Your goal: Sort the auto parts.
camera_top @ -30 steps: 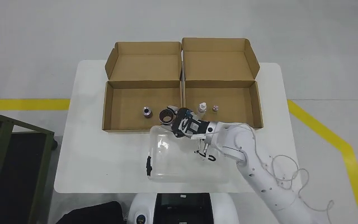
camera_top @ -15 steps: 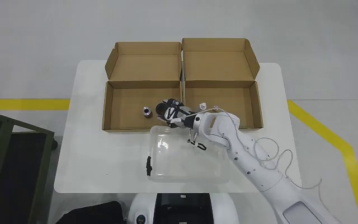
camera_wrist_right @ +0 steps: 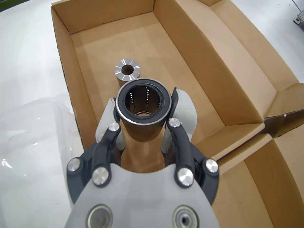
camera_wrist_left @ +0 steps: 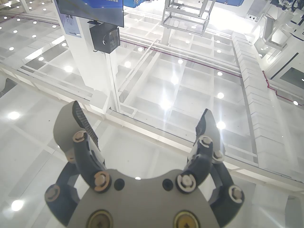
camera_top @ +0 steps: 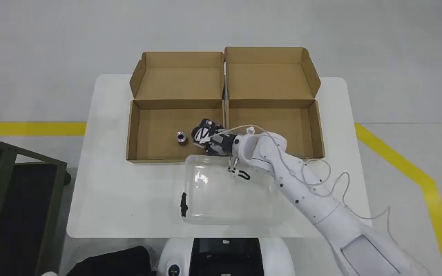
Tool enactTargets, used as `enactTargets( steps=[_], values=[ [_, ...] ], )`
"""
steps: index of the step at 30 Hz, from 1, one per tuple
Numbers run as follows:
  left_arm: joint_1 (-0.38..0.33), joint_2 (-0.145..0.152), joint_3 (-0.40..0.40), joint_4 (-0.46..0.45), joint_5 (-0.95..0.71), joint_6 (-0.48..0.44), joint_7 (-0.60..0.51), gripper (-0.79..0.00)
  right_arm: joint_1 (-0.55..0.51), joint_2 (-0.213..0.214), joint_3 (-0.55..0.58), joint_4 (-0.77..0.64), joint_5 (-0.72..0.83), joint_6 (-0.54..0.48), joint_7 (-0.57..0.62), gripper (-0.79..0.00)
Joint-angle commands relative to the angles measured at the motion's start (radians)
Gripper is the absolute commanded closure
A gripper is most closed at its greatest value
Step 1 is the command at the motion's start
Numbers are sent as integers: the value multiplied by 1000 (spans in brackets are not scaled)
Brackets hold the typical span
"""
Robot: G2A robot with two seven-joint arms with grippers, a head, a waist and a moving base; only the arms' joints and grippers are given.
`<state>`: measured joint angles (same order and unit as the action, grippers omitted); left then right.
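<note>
Metal is gripped by the right claw (camera_wrist_right: 144, 107): a dark cylindrical steel bearing with a black end ring (camera_wrist_right: 144, 129) is clamped between the two pale fingers (camera_wrist_right: 185, 106), one on each side of its body, and rows of small balls can be seen inside its bore. The bearing is held within the outline of an open brown cardboard box (camera_top: 152, 134), above that box's floor and close to the wall that abuts a second open cardboard box (camera_top: 297, 127); whether the floor is touched cannot be told. On the floor of the first box, just beyond the bearing and nearer the box's middle, a small silver metal sleeve with a central hole (camera_wrist_right: 127, 72) is stood upright, apart from the bearing. Both boxes are set side by side, walls touching, on a white tabletop (camera_top: 103, 193), with their lids folded open on the side away from the robot. A clear plastic container (camera_top: 228, 200) is laid on the tabletop just beside the first box's near wall. The left claw (camera_wrist_left: 142, 116) is turned up toward a ceiling (camera_wrist_left: 190, 72), and its two ridged fingers (camera_wrist_left: 83, 124) are spread wide apart.
</note>
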<state>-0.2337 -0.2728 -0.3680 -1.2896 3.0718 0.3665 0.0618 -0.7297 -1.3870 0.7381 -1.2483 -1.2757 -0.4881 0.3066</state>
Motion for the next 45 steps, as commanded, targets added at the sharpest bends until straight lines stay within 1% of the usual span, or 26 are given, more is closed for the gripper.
enactTargets(
  steps=[1, 3, 4, 5, 7, 11, 12, 13, 14, 15, 16, 17, 18, 21, 22, 23, 30, 33, 39, 45],
  values=[
    [0, 0, 0, 0, 0, 0, 0, -785, 8, -6, -5, 19, 3, 3, 0, -77],
    [0, 0, 0, 0, 0, 0, 0, -785, 14, -10, -9, 30, 3, 4, 1, -166],
    [0, 0, 0, 0, 0, 0, 0, -785, 17, -13, -12, 37, 3, 4, 1, -262],
    [0, 0, 0, 0, 0, 0, 0, -785, 19, -15, -13, 41, 3, 4, 3, -314],
    [0, 0, 0, 0, 0, 0, 0, -785, 23, -18, -15, 47, 1, 5, 4, -363],
    [0, 0, 0, 0, 0, 0, 0, -785, 27, -23, -15, 54, -1, 3, 5, -388],
    [0, 0, 0, 0, 0, 0, 0, -785, 28, -24, -14, 54, -2, 4, 8, -409],
    [0, 0, 0, 0, 0, 0, 0, -785, 29, -25, -13, 51, -4, 6, 9, -489],
    [0, 0, 0, 0, 0, 0, 0, -785, 30, -25, -10, 48, -6, 9, 8, -542],
    [0, 0, 0, 0, 0, 0, 0, -785, 29, -26, -7, 42, -7, 11, 8, -616],
    [0, 0, 0, 0, 0, 0, 0, -785, 28, -25, -2, 33, -7, 11, 4, -631],
    [0, 0, 0, 0, 0, 0, 0, -785, 27, -25, 4, 21, -8, 13, 1, -671],
    [0, 0, 0, 0, 0, 0, 0, -785, 26, -24, 11, 4, -8, 14, -2, -690],
    [0, 0, 0, 0, 0, 0, 0, -785, 14, -18, 38, -55, -5, 16, -7, -711],
    [0, 0, 0, 0, 0, 0, 0, -785, 7, -16, 49, -76, -3, 23, -5, -736],
    [0, 0, 0, 0, 0, 0, 0, -785, -2, -13, 60, -100, -2, 27, -3, -779],
    [0, 0, 0, 0, 0, 0, 0, -785, -104, 16, 159, -310, -14, 61, 20, -785],
    [0, 0, 0, 0, 0, 0, 0, -785, -158, 32, 213, -403, -34, 60, 37, -785],
    [0, 0, 0, 0, 0, 0, 0, -785, -301, 65, 328, -555, -59, 27, 55, -785],
    [0, 0, 0, 0, 0, 0, 0, -785, -450, 94, 449, -658, -90, 7, 33, -785]
  ],
)
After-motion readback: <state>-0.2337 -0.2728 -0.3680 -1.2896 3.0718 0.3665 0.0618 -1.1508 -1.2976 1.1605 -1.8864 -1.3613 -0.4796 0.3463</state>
